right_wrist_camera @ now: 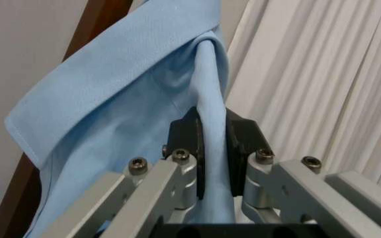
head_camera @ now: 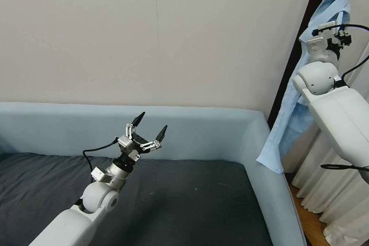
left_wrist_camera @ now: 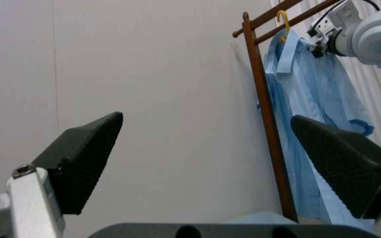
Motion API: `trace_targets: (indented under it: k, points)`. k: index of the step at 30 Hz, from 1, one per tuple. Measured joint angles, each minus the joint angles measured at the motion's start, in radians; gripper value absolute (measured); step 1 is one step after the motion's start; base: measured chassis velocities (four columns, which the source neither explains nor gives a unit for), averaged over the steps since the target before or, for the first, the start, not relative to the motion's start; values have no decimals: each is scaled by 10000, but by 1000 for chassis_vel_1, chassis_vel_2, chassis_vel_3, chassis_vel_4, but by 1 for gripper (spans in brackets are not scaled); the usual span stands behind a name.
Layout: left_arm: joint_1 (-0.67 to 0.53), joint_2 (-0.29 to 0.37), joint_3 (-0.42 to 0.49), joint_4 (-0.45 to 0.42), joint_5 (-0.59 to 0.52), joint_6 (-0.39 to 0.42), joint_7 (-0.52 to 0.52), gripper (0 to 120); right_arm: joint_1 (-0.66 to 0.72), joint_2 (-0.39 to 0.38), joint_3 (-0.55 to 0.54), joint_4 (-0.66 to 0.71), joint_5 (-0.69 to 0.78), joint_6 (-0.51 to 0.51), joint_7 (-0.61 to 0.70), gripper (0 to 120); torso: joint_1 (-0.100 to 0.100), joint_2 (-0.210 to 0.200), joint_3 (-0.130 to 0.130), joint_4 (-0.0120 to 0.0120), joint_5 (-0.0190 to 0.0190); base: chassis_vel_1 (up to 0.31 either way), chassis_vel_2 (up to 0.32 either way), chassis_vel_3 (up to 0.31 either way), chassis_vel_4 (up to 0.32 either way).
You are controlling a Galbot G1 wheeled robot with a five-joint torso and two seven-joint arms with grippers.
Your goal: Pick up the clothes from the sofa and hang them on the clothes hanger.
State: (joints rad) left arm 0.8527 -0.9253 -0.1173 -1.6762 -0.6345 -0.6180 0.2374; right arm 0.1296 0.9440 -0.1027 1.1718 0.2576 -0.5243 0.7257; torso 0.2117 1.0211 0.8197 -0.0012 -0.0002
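Right gripper (right_wrist_camera: 214, 144) fingers are pinched on a fold of the blue shirt (right_wrist_camera: 124, 74), hung by a yellow hanger (left_wrist_camera: 281, 17) on the rack (left_wrist_camera: 263, 124) at 2 o'clock. Hanging is judged done; only release is left. Left gripper (head_camera: 151, 124), fingers spread, is held just left of centre over the sofa (head_camera: 190, 125), in open room.

head and left wrist share the shirt (head_camera: 278, 142).

Thin, smooth light-blue cloth in the shirt (right_wrist_camera: 111, 94), pinched between matt black pads (right_wrist_camera: 188, 144) on the bare-metal right gripper (right_wrist_camera: 214, 144). Polished dark wood on the rack post (left_wrist_camera: 265, 129); yellow, plastic-looking hanger (left_wrist_camera: 282, 19). Finely dimpled matt black fingertips (left_wrist_camera: 339, 158) on the left gripper (head_camera: 152, 123). Dark matt cloth on the sofa seat (head_camera: 190, 200).
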Motion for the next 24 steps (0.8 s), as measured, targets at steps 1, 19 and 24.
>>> trace_targets:
  k: [1,19,24]
  points:
    - [0,12,-10,-3,-9,-6,-1,100,104,40,-58,-83,8,-52,32,7,1,0,0,1,-1,0,0,0,0]
    - [175,115,-207,-320,-112,-102,39,100,1313,747,-1024,-2061,87,-465,382,7,1,2,0,2,0,0,0,0,0]
    - [308,143,-281,-357,-87,-138,41,100,1528,966,-1099,-2459,93,-520,354,7,1,2,0,1,-1,0,0,0,0]
